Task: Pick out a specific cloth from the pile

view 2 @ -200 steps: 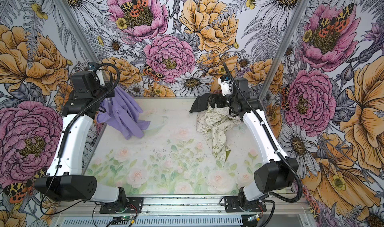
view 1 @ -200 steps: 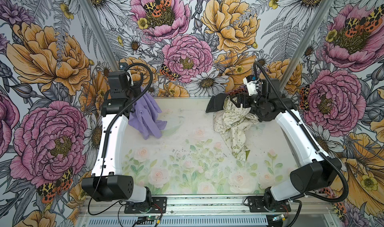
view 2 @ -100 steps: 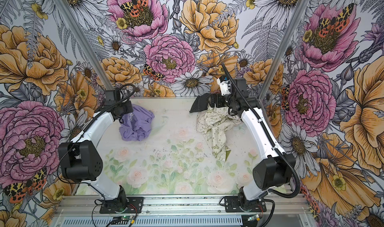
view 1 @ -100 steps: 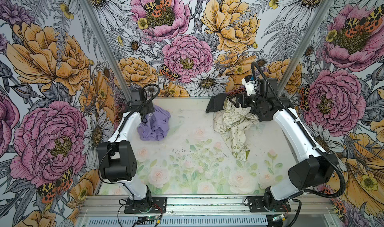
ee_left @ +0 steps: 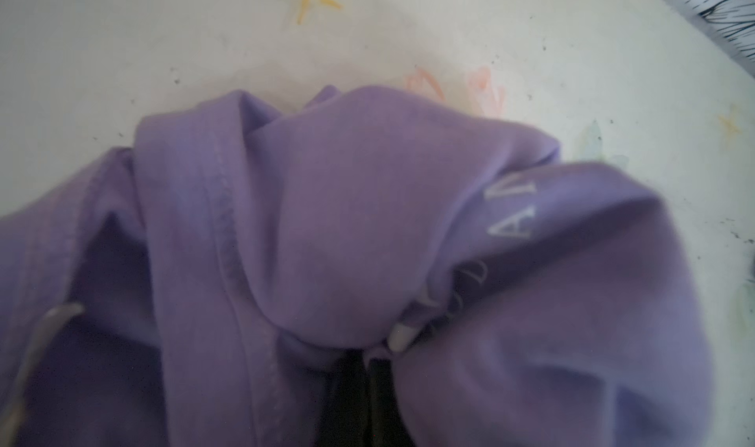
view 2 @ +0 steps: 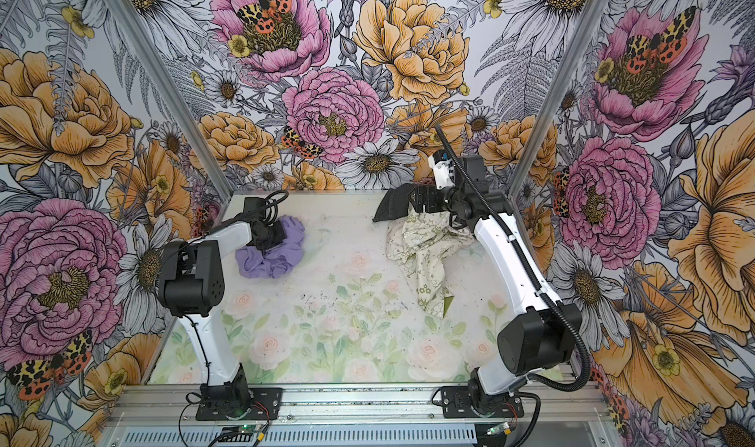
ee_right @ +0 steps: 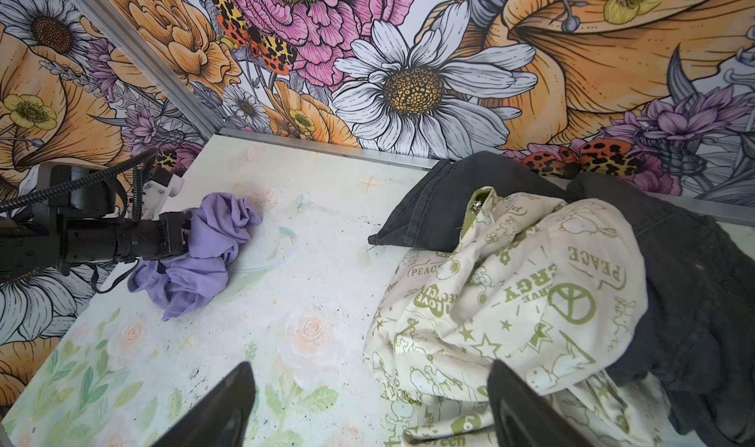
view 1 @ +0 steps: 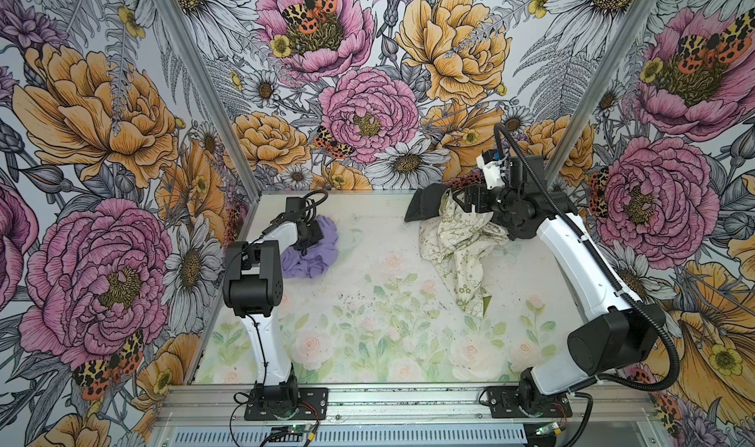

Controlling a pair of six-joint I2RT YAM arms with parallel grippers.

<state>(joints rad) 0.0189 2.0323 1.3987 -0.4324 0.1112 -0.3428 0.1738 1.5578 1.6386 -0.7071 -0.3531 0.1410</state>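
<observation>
Now my left gripper (view 1: pixel 312 239) is pinched shut on a fold of the lavender cloth (view 1: pixel 322 257), which sits bunched on the table (view 1: pixel 367 302) left of centre in both top views, well apart from the pile (view 1: pixel 457 244) at upper right. My right gripper (ee_right: pixel 369 387) hangs wide and empty. Setting down seems to be the step in hand, so next, I judge, I should release and lift clear without snagging fabric.

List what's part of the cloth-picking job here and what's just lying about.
Job: lavender cloth, gripped by the left gripper; pile of cream cloth and black cloth; right gripper, open by the pile.
Lying about: dark specks on the table.
</observation>
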